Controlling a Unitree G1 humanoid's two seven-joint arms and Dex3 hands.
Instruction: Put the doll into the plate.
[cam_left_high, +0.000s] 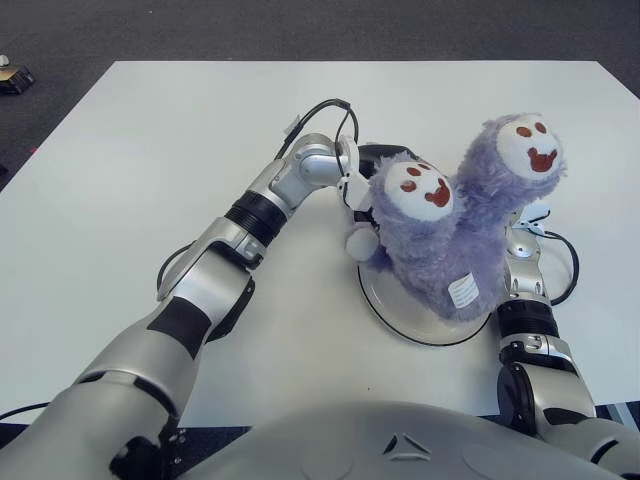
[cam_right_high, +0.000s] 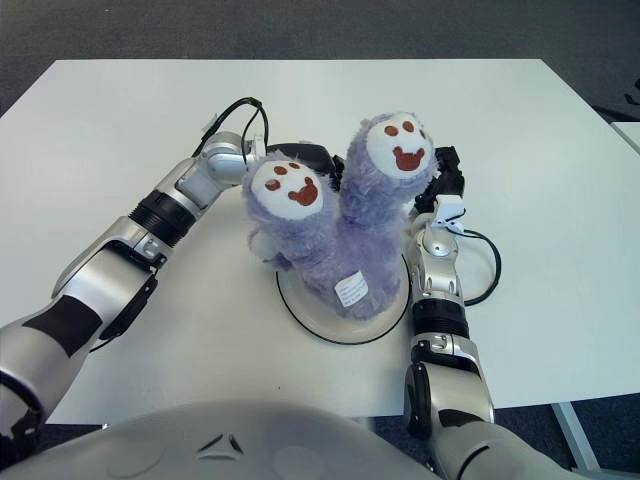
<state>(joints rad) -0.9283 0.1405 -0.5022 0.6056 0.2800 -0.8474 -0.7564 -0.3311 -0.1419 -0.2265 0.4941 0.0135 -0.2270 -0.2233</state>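
White table over dark carpet, purple doll on plate, both hands pressed against it, grips hidden.

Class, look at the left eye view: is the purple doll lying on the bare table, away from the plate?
No. The purple doll stands on the white plate, flanked by the left hand and right hand.

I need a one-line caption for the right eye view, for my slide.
Both hands, left hand and right hand, flank an upside-down purple doll over the white plate.

White table, dark carpeted floor beyond; small dark object at far left
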